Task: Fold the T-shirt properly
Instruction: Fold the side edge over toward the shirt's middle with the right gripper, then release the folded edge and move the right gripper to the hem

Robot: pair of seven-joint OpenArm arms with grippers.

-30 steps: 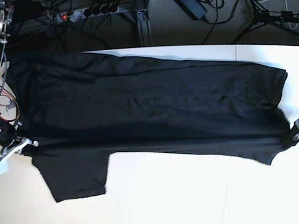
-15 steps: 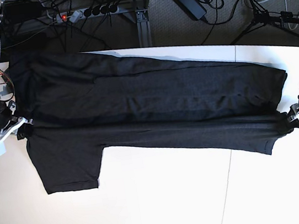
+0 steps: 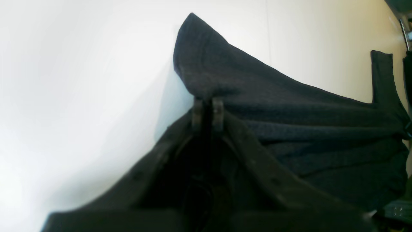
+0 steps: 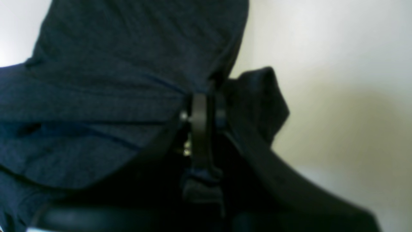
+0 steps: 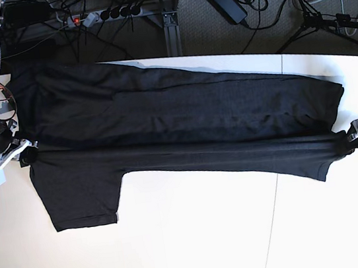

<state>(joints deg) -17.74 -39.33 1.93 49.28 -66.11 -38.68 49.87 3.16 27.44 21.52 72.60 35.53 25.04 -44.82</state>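
Both grippers have moved a little away from the camera since the earlier base frames, and the fold line they hold has moved with them, so the front flap of the T-shirt [image 5: 185, 130] now reaches less far toward the camera. The T-shirt lies spread on the white table [image 5: 201, 244], its long axis running side to side across the base view, tilting slightly down toward the right. It is plain black, faintly heathered, with a taut crease running between the two grippers; one sleeve hangs forward at the lower left, and the hem end points right.

At the left of that view, the right gripper [image 4: 202, 106] has its jaws pressed together on bunched cloth at the shoulder edge. At the right, the left gripper [image 3: 207, 111] pinches the hem corner, its jaws nearly closed on the fabric, with a peak of cloth standing up past its fingertips.
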